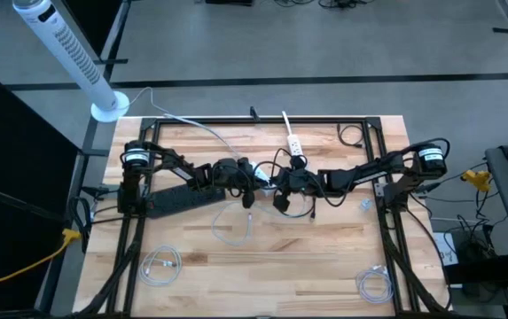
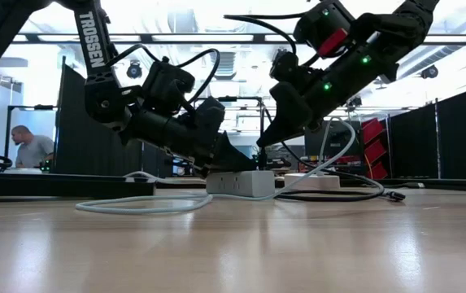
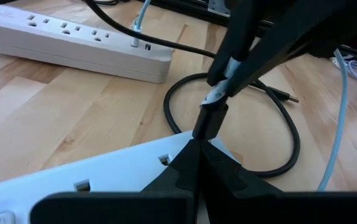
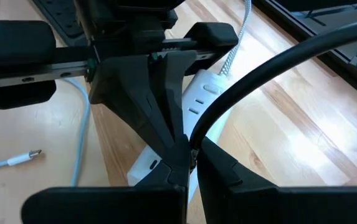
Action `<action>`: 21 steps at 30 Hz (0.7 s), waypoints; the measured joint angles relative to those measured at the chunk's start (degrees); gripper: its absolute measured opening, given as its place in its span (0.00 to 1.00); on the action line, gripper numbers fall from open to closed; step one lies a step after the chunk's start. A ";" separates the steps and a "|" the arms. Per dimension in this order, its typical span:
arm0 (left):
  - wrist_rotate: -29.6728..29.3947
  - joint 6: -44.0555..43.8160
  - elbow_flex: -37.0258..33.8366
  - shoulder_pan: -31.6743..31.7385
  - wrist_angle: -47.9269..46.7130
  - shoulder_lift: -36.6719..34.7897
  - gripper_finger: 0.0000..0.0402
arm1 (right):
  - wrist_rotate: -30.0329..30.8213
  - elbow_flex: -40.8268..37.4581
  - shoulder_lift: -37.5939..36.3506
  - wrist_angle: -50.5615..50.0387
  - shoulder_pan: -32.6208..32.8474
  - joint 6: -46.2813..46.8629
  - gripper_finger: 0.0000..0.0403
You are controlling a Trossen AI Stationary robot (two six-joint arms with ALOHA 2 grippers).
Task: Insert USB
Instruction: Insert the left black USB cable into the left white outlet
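Right gripper [image 3: 218,93] is pinched on a black USB plug [image 3: 210,119], with its thick black cable [image 3: 290,140] looping away over the wood; fingers are pressed onto the plug body and the plug tip is held just above the end of a white power strip [image 3: 103,174]. Left gripper [image 4: 166,146] is seen closed down against that same strip end, apparently pinning it; whether anything is actually clamped between its fingertips cannot be told. Both tools are met near the middle of the tabletop [image 1: 271,257], slightly toward the far edge. A second white power strip [image 3: 72,40] is lying beyond, closer to the far edge, with a light cable already plugged into it. Step in hand is judged to be final alignment of plug to port, insertion not yet made. Next move likely calls for a small downward push along the plug's axis, with the strip kept from sliding; the port itself is hidden behind the fingers, so alignment cannot be confirmed. Pose: both arms are stretched inward from the left and right edges of the tabletop, wrists pitched down steeply, forearms angled toward each other in the low view. Spare white cable coils [image 1: 160,264] are left near the near corners, well apart from the work.
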 joint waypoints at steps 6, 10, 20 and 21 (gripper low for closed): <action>0.00 -0.27 0.00 0.04 -0.01 0.00 0.00 | -0.68 -0.07 4.91 3.24 0.19 1.20 0.01; 0.06 -0.12 0.00 0.04 -0.33 -0.02 0.00 | -0.45 0.02 6.83 4.40 0.19 1.29 0.01; 2.29 2.15 -0.15 2.68 -8.38 -3.89 0.00 | -6.55 -0.75 -3.16 -4.04 0.32 -4.27 0.20; 0.94 2.98 -0.15 3.11 -10.86 -4.90 0.00 | -6.88 -0.20 -5.54 -6.12 0.36 -4.96 0.25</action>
